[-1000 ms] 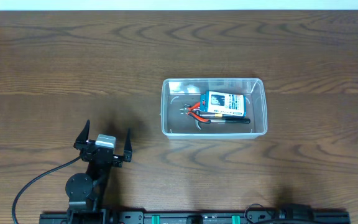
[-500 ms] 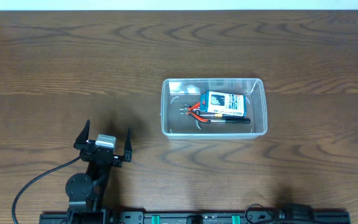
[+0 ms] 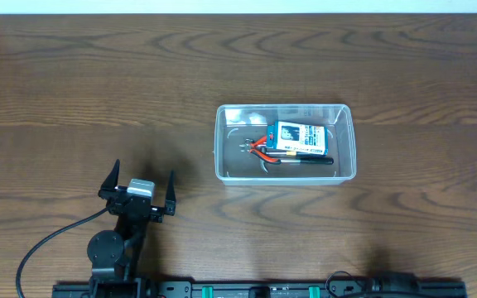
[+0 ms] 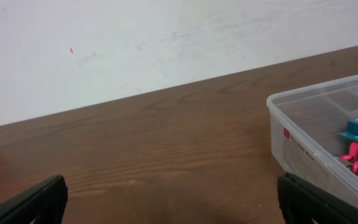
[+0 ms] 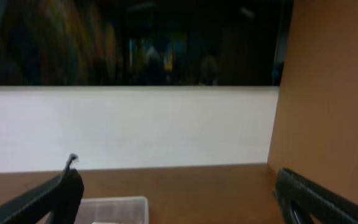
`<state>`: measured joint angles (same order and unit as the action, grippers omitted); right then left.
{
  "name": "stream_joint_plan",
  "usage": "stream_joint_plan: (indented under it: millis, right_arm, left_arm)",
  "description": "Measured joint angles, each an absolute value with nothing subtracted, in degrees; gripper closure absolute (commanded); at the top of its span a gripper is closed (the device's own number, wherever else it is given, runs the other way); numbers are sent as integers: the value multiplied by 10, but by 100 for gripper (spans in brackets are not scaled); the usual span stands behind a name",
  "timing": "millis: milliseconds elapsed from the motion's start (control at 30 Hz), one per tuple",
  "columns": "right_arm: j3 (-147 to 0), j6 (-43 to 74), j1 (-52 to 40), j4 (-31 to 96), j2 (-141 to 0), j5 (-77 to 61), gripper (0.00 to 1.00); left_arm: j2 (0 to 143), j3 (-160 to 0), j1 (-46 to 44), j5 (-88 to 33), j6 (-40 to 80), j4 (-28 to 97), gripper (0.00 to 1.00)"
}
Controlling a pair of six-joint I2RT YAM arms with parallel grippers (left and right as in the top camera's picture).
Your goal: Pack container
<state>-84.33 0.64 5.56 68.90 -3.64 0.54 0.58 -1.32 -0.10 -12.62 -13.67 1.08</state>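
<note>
Jaws of the left arm (image 3: 118,236) stand wide apart in the overhead view, holding nothing, over the near left part of the table (image 3: 98,83). The container (image 3: 219,153) sits well apart from them, to the right of the table's middle, long side across the view. Inside it lie a blue-and-white box (image 3: 301,137), red-handled pliers (image 3: 262,148) partly under that box, and a black-handled tool (image 3: 306,160) along the near wall. The right jaws cannot be made out here.

From the left wrist, the two dark fingers (image 4: 35,203) show in the lower corners, spread, with bare table between them. The container's corner (image 4: 309,149) stands at the right, red handles (image 4: 352,151) showing over its rim.

From the right wrist, the right jaws are also apart, one finger (image 5: 50,200) at each lower side and nothing between. A corner of the container (image 5: 118,208) shows at the bottom edge, with a white wall (image 5: 142,127) behind.
</note>
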Motion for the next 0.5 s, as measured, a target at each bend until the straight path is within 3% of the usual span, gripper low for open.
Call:
stream_joint_plan:
  millis: [500]
  right_arm:
    - [-514, -7, 52, 365, -4, -22, 1]
  left_arm:
    - [6, -13, -1, -126, -137, 11, 2]
